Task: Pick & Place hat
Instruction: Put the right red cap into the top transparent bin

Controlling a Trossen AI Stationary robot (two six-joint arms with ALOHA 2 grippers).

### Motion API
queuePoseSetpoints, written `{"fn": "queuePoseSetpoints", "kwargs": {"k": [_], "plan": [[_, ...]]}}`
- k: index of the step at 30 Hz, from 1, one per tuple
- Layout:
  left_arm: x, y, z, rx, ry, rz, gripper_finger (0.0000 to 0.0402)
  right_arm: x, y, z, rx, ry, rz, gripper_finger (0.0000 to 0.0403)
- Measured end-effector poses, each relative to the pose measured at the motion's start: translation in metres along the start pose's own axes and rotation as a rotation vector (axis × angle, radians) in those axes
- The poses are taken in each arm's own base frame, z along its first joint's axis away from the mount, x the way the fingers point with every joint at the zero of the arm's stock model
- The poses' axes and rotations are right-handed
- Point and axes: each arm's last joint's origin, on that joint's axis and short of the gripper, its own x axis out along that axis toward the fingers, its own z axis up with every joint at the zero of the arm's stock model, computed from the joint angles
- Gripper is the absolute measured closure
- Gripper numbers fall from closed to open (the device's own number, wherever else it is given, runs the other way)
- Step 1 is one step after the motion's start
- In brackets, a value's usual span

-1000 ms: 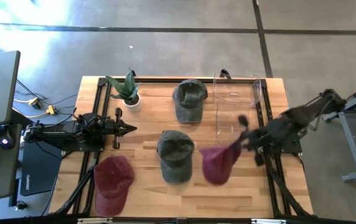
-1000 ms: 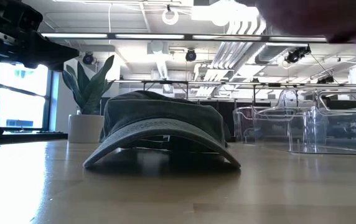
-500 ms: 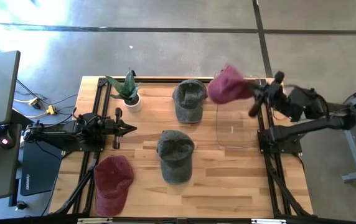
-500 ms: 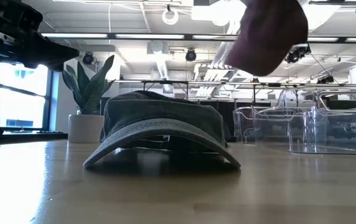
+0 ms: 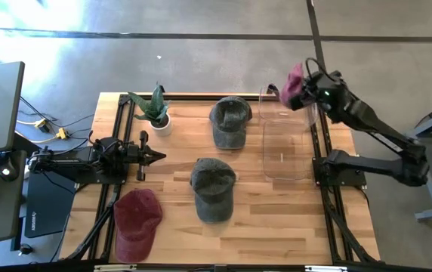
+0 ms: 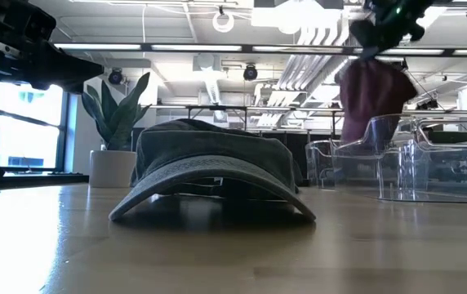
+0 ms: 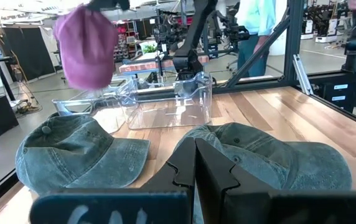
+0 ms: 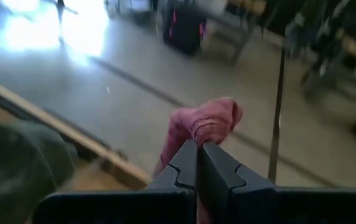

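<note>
High view, right claw (image 5: 304,89) pinching red hat (image 5: 294,85), hat dangling below

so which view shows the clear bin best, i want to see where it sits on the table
The high view: the clear bin lies whole near the table's right edge, beside the far green hat. The low view shows only its walls side-on. The left wrist view sees it far off behind the hats. The right wrist view does not clearly show it.
</note>
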Motion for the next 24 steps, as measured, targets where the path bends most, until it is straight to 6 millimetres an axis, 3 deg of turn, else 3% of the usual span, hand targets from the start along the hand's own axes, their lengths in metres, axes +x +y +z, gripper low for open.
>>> {"fn": "queuePoseSetpoints", "kwargs": {"k": [6, 15, 19, 24], "plan": [[0.0, 0.0, 0.0, 0.0, 0.0, 0.0, 0.0401, 0.03, -0.006, -0.01, 0.021, 0.146, -0.005, 0.0401], [0.0, 0.0, 0.0, 0.0, 0.0, 0.0, 0.0401, 0.03, -0.014, -0.005, 0.059, 0.251, -0.062, 0.0401], [0.0, 0.0, 0.0, 0.0, 0.0, 0.0, 0.0401, 0.05, -0.007, -0.007, 0.053, 0.333, -0.149, 0.0401], [0.0, 0.0, 0.0, 0.0, 0.0, 0.0, 0.0401, 0.088, 0.001, -0.029, 0.014, 0.53, -0.191, 0.0398]]}}
